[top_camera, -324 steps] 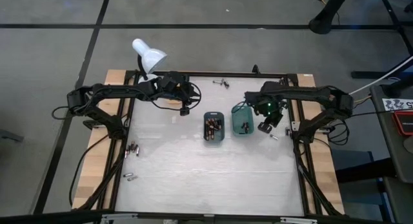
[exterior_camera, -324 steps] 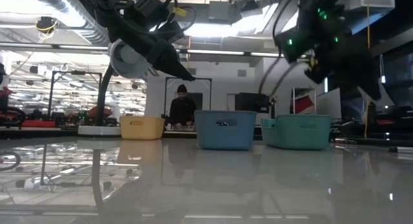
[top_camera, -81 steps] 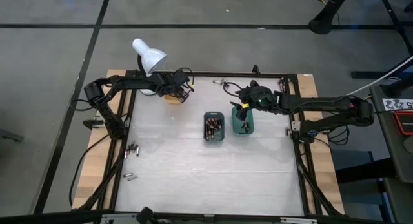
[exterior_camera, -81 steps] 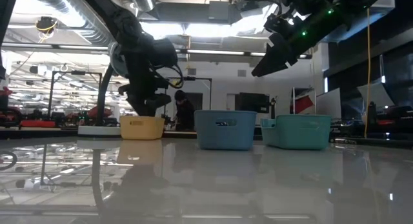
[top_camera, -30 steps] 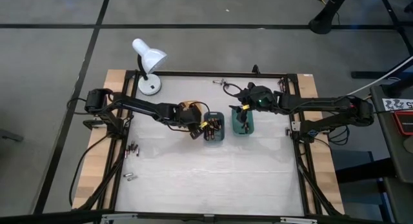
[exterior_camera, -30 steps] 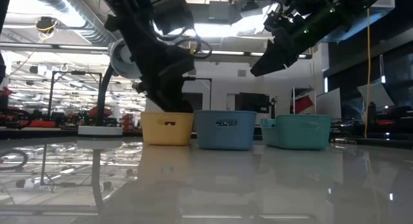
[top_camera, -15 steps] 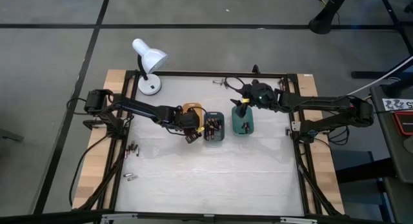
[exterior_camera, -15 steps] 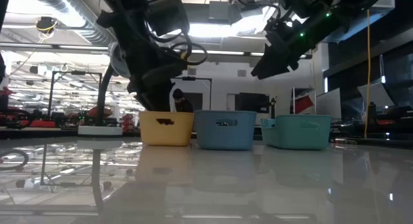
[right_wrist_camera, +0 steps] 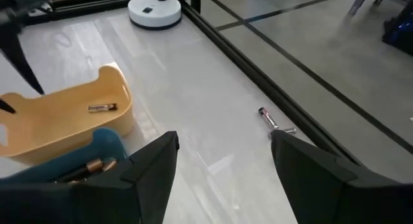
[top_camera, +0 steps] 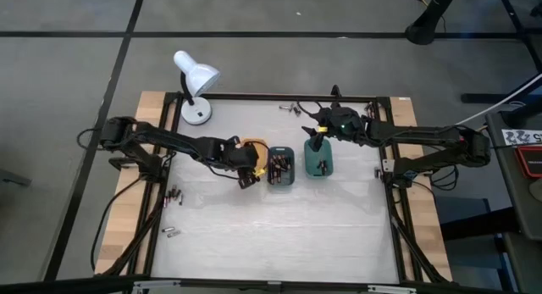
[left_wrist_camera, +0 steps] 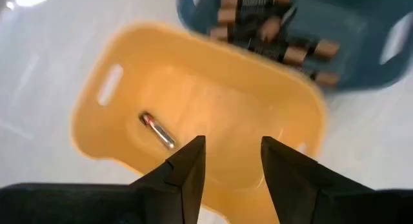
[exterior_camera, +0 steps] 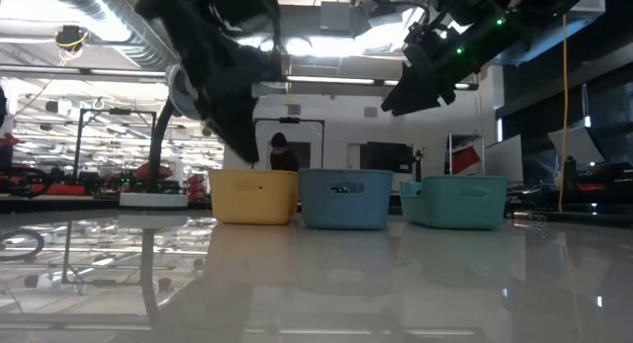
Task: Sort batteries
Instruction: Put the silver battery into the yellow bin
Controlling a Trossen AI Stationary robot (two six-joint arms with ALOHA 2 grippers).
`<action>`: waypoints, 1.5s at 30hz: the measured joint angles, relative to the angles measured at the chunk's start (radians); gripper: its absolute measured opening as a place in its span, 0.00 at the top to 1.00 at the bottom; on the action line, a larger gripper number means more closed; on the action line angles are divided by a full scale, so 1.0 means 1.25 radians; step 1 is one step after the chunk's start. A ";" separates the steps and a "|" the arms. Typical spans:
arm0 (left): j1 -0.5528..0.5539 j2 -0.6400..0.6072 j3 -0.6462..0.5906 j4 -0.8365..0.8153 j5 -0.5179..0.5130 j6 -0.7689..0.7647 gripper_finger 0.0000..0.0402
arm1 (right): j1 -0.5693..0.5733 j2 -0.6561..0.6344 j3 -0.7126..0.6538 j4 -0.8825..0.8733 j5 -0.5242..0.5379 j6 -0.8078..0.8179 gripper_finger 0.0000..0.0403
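Three trays sit in a row mid-counter [top_camera: 279,235]: left tray [top_camera: 251,147] with a single battery [left_wrist_camera: 157,130] inside, middle tray [top_camera: 280,169] packed with batteries [top_camera: 279,163], right tray [top_camera: 319,158] next to it. Lamp [top_camera: 196,80] sits at the far left corner. Loose batteries [top_camera: 174,195] lie along the left edge, more [top_camera: 291,108] by the far edge.

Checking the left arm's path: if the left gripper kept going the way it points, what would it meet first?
Most likely the orange tray: the open left gripper points into it, toward the bare floor beside the single battery. Depth is hard to judge.
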 joint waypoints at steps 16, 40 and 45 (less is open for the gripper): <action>0.018 -0.115 -0.096 0.246 -0.170 0.281 0.65 | -0.140 0.080 0.001 0.105 -0.180 0.049 0.37; 0.245 -0.246 -0.436 0.827 0.174 0.426 0.65 | -0.276 0.550 0.366 -0.146 -0.157 0.030 0.37; 0.247 -0.247 -0.435 0.831 0.174 0.458 0.65 | -0.282 0.565 0.396 -0.170 -0.134 0.043 0.38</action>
